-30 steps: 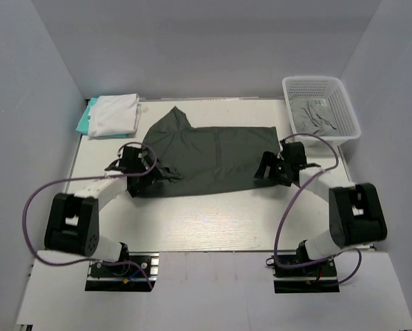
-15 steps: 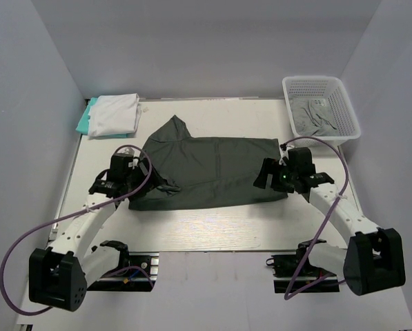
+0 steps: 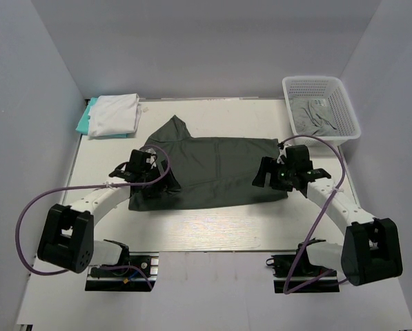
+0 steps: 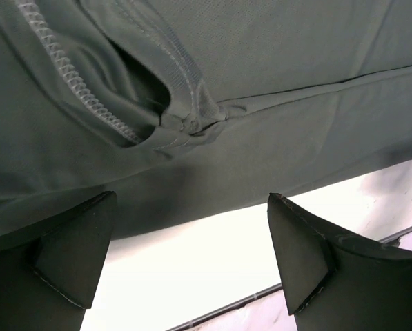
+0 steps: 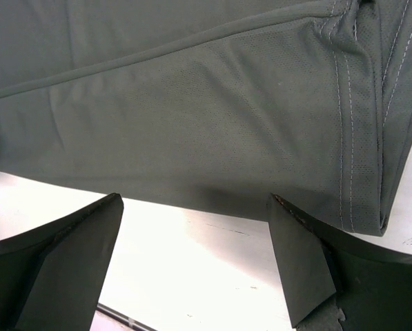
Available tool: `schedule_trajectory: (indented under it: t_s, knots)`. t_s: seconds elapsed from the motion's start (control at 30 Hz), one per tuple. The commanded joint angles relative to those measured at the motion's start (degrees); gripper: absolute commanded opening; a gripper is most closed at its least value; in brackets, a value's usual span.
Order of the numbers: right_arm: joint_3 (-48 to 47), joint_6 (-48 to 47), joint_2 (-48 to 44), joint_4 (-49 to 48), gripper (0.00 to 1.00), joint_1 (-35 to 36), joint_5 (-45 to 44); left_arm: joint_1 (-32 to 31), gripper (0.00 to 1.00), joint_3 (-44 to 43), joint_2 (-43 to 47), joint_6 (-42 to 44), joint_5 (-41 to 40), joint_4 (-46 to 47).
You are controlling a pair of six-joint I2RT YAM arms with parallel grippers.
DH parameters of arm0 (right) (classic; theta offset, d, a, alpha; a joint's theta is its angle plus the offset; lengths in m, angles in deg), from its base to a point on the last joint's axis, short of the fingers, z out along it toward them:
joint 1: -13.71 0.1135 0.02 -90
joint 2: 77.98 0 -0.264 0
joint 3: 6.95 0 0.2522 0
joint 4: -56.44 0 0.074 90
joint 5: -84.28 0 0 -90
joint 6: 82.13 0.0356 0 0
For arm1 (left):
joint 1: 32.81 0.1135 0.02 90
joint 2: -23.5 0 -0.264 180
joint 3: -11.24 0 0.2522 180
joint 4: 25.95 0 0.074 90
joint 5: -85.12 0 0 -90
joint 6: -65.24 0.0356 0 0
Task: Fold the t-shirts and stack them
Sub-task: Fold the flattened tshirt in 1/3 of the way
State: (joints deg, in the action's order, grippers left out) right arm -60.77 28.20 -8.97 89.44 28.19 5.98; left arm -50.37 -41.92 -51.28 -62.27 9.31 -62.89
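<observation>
The dark charcoal-grey t-shirt [image 3: 212, 169] lies flat on the white table, folded lengthwise, with a sleeve sticking out at its far left. My left gripper [image 3: 145, 185] hovers over the shirt's near left end, open and empty. In the left wrist view [image 4: 192, 255] its fingers [image 4: 74, 248] straddle bare table just below the shirt's edge [image 4: 261, 83]. My right gripper [image 3: 273, 181] hovers over the near right corner, open and empty [image 5: 195, 262], with the hem [image 5: 192, 103] just ahead of it. A folded white t-shirt [image 3: 114, 114] lies on a teal one [image 3: 83, 121] at the far left.
A white lattice basket [image 3: 321, 81] stands at the far right with a lighter grey t-shirt [image 3: 315, 116] crumpled inside. Grey walls close in the table on the left, right and far sides. A strip of bare table [image 3: 212, 224] runs between the shirt and the arm bases.
The charcoal shirt now lies a little nearer the arms than one second ago. The left gripper has moved right over the shirt's left end. The right gripper has risen and shifted a little.
</observation>
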Motion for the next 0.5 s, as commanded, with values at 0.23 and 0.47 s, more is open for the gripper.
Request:
schedule_trajectory:
  t_s: [0.23, 0.47]
  knots:
    - [-3.5, -1.4, 2.8, 0.2, 0.90, -0.2, -1.3, -1.2, 1.00, -4.4, -7.4, -1.1, -4.3, 5.6]
    - [-3.8, -1.4, 4.4, -0.3, 0.90, -0.2, -0.5, -1.2, 1.00, -5.4, -8.5, -2.3, -8.0, 6.5]
